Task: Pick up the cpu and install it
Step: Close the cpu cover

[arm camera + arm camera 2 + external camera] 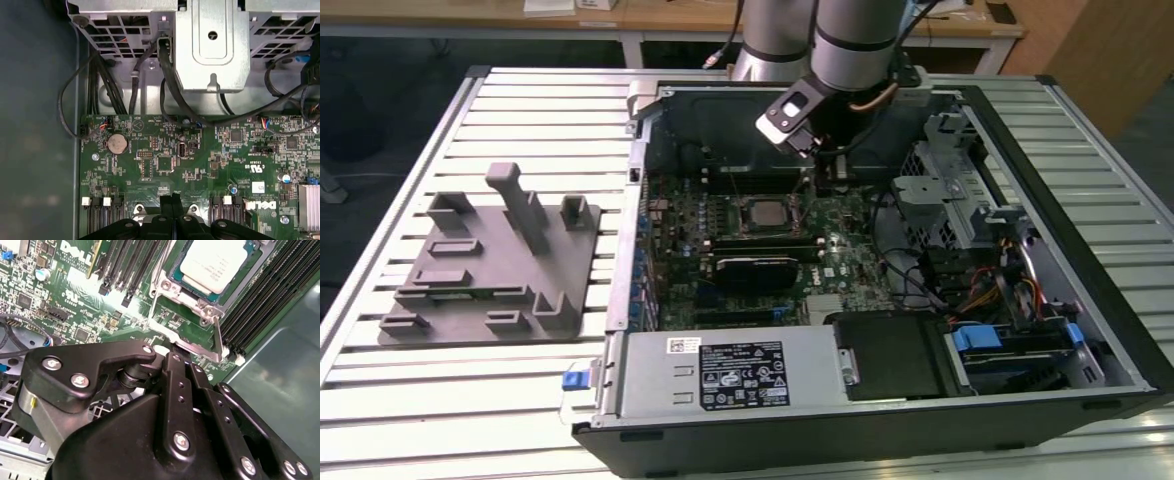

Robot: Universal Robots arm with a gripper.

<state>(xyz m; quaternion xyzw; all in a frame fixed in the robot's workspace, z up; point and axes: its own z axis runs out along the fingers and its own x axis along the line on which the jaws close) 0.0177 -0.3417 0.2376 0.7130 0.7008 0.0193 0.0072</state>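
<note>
The cpu (762,212) is a silvery square chip lying flat in the socket on the green motherboard (841,265) inside the open computer case (1067,250). In the second wrist view the cpu (215,262) sits inside the metal socket frame, and a thin metal lever (218,335) runs along one side. My gripper (831,172) hangs low over the board, beside the socket toward the exterior view's right. Its black fingers (168,201) are pressed together with nothing seen between them. In the second wrist view the gripper (172,352) ends close to the lever's bent end.
A grey plastic tray (494,265) with upright posts stands on the slatted table at the exterior view's left. In the case are a black glossy block (894,355), a metal drive cage (961,190), loose cables (165,85) and memory slots (260,295).
</note>
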